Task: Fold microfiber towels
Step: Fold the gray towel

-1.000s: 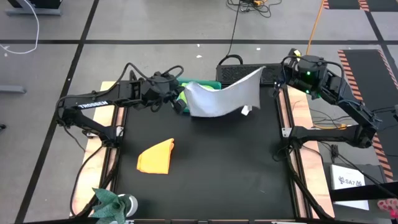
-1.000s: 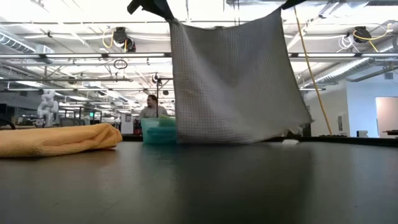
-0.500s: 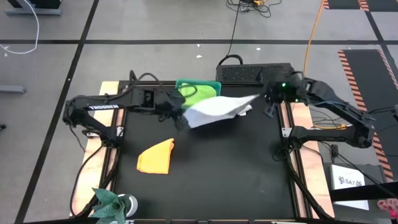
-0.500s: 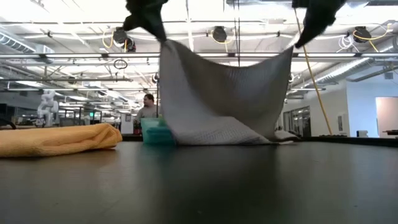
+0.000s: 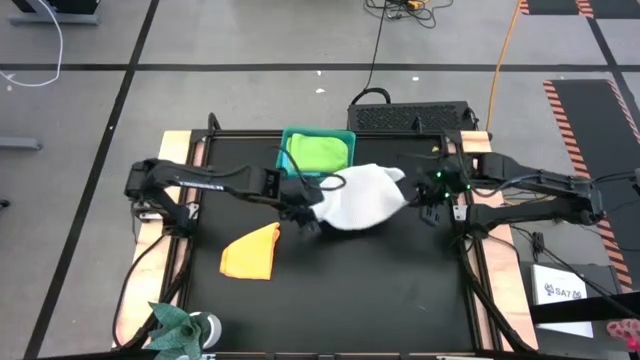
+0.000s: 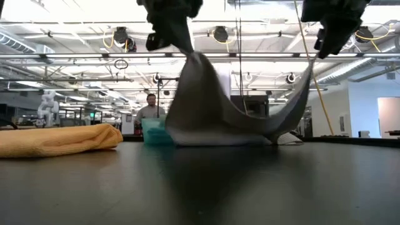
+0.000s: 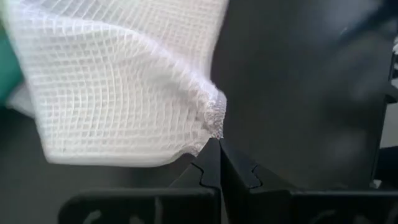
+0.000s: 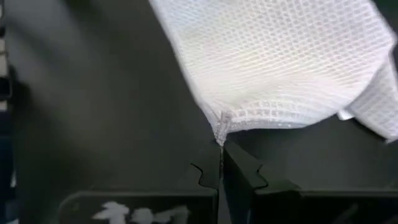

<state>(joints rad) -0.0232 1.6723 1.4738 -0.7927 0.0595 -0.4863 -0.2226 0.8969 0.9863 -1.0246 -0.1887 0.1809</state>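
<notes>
At the left of the table lies the orange towel (image 5: pixel 251 250), already folded and set out of the way, so the middle of the black mat (image 5: pixel 330 290) stays free for work. Next comes the left gripper (image 5: pixel 308 219), its fingers pressed together on one corner of the grey towel (image 5: pixel 358 197) — the left wrist view shows the cloth bunching right at the tips. The towel sags between the two arms with its middle resting on the mat, in front of the teal bin (image 5: pixel 317 136) that holds a green towel (image 5: pixel 318 152). At the right, the right gripper (image 5: pixel 430 210) pinches the opposite corner — likely so both corners can be laid flat together.
</notes>
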